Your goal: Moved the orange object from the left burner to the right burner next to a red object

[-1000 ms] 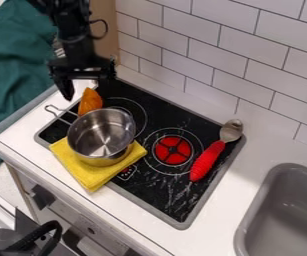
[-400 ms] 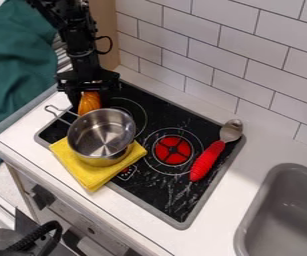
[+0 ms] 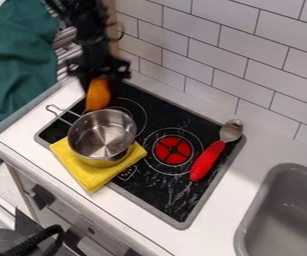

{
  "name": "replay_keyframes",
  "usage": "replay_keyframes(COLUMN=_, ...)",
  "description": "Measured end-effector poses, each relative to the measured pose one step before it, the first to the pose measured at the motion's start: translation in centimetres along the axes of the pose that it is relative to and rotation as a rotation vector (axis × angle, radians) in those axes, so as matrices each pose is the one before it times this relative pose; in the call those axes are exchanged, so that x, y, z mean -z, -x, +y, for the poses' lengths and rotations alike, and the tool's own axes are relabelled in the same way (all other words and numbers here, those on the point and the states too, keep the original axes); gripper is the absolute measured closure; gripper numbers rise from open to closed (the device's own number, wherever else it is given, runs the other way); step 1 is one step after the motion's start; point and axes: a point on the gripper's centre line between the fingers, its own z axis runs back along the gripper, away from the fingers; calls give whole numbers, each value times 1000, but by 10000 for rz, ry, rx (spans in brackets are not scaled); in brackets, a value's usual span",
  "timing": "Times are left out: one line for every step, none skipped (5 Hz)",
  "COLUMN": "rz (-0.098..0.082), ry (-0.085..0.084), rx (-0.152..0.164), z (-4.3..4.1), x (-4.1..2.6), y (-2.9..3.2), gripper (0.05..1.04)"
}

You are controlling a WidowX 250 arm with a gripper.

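While the sink point(image 3: 282, 215) is taking up the near right of the bench point(image 3: 206, 242), the cloth point(image 3: 92, 177) is lying across the stove's point(image 3: 159, 192) near left edge. The pot point(image 3: 102, 135) is sitting on the cloth, its handle pointing far left. Right of the pot, the spoon point(image 3: 216, 150) is lying beside the red burner point(image 3: 173, 150), red grip nearer, bowl farther. Just beyond the pot, the orange object point(image 3: 98, 95) is staying roughly upright in the tool point(image 3: 100, 89), which is grasping it; its contact with the stove is hiding behind the pot. Tiles point(image 3: 216, 50) are lining the far side.
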Motion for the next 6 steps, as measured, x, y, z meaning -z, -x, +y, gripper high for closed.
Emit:
replay_keyframes(rz=-893, ry=-190, rx=1115, z=-4884, x=-1968, y=-287, gripper=512)
replay_keyframes(rz=-69, ry=-122, rx=1168, z=-5540, x=-656, y=873, gripper=512)
replay_keyframes(rz=208, ry=82, rx=465, z=-4206, x=-96, y=1155, gripper=512)
replay_keyframes(rz=857, ry=236, rx=-112, z=-1774, x=2113, y=1196, gripper=512)
replay_keyframes(rz=364, ry=159, rx=-219, z=15, x=1273, y=261, gripper=512)
replay_keyframes(rz=201, ry=8, rx=-132, z=780, x=668, y=-246, gripper=512)
